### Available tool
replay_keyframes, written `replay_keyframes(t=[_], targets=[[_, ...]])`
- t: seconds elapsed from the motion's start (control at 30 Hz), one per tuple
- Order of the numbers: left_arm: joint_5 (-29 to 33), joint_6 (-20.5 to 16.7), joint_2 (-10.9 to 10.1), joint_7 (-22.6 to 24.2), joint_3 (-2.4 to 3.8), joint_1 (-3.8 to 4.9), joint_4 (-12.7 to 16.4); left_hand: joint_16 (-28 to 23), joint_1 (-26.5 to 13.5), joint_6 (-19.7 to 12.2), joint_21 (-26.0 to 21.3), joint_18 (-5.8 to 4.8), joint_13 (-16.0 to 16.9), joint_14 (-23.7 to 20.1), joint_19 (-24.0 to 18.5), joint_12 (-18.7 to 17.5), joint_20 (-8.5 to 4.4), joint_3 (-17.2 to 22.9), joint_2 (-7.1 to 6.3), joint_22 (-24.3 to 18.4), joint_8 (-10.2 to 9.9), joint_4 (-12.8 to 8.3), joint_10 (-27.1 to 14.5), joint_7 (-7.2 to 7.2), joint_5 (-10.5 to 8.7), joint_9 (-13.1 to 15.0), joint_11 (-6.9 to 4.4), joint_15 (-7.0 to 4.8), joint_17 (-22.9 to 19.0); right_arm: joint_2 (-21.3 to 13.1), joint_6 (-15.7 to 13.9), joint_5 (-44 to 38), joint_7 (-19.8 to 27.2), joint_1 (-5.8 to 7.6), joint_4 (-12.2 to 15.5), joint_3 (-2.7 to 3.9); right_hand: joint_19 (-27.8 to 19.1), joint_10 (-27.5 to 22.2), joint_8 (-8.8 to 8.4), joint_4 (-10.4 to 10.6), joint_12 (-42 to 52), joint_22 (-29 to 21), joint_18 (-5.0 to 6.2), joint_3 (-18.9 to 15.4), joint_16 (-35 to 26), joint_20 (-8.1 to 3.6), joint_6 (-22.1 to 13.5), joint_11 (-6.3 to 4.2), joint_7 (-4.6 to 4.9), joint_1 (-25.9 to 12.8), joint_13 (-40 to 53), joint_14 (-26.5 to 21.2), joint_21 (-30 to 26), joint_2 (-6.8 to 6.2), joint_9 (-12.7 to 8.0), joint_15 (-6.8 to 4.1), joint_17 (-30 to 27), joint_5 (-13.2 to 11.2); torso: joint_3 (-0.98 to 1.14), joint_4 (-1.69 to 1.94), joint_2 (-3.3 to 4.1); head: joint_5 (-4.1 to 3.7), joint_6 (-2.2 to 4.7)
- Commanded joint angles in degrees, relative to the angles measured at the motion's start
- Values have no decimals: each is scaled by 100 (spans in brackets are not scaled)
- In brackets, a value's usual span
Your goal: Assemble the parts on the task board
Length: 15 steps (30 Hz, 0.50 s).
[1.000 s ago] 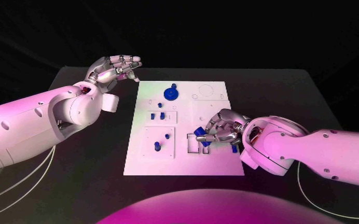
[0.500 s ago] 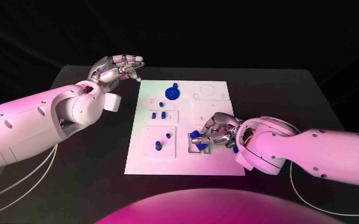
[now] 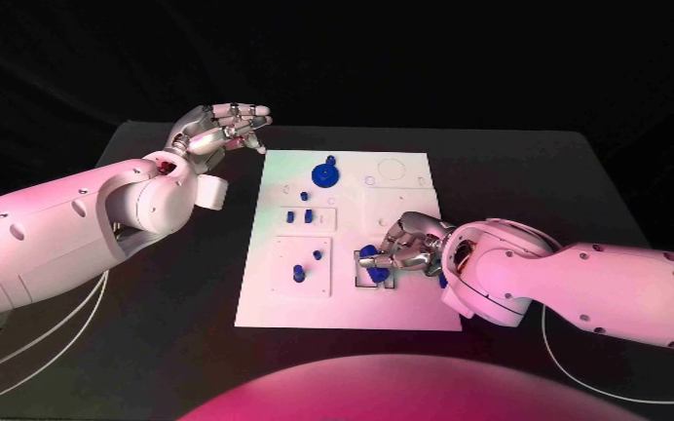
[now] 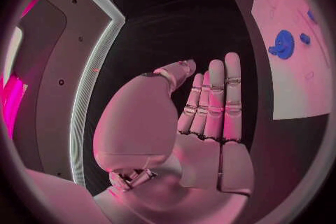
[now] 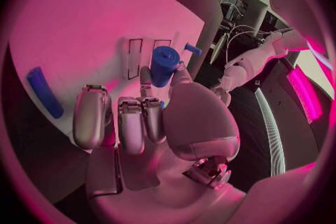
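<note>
The white task board (image 3: 352,299) lies in the middle of the black table. My right hand (image 3: 407,248) rests low over its near right part and pinches a blue cylinder part (image 3: 369,254) (image 5: 164,64) between thumb and fingers, right at the rectangular cut-outs (image 5: 135,58). A long blue part (image 5: 41,92) lies on the board beside the fingers. My left hand (image 3: 225,127) (image 4: 210,117) hangs off the board's far left corner, fingers stretched, holding nothing. A round blue part (image 3: 324,175) (image 4: 283,45) sits at the board's far end.
Small blue pegs (image 3: 298,216) stand in the board's left middle block, and more blue pieces (image 3: 298,273) sit in the near left block. Another blue piece (image 3: 439,281) lies by my right wrist. Bare black table (image 3: 547,168) surrounds the board.
My right hand has shifted slightly left and toward me with the blue cylinder, lower over the cut-outs. The left hand has barely moved.
</note>
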Motion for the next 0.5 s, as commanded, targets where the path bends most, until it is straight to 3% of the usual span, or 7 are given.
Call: replay_keyframes(t=[0.03,0.33,0.5], targets=[[-33,93,0,22,4,2,20,20,-39,-52,14,79,-8,-23,-43,33,4,-11,4,5,24,-39,-58,19,31,7,1,3,-9,30,101,-177,-55,-15,-35,0,105,446,-10,2,-30,1083,-75,-64,25,-47,318,-44,-309,-5,1191,570,-9,-68,-7,-33,1327,-11,0,-2,0,11,0],[-37,104,-7,7,4,1,26,20,-39,-52,14,79,-8,-23,-43,33,4,-11,4,5,24,-39,-58,19,31,7,1,3,-9,67,103,-200,-49,-22,-68,0,97,443,-4,-4,-43,1077,-71,-202,19,-48,312,-44,-309,-33,1184,566,-33,-144,9,-34,1309,-9,-2,-5,0,3,0],[-50,117,-13,-10,4,1,39,23,-38,-69,17,78,-10,-29,-47,49,5,-10,7,7,32,-44,-69,23,32,6,4,6,-13,73,33,-274,-50,-29,-80,0,79,431,0,15,-76,1064,-62,-316,7,-46,303,-37,-302,-161,1164,558,-87,-176,22,-30,1269,-3,-4,7,-4,-58,12]])
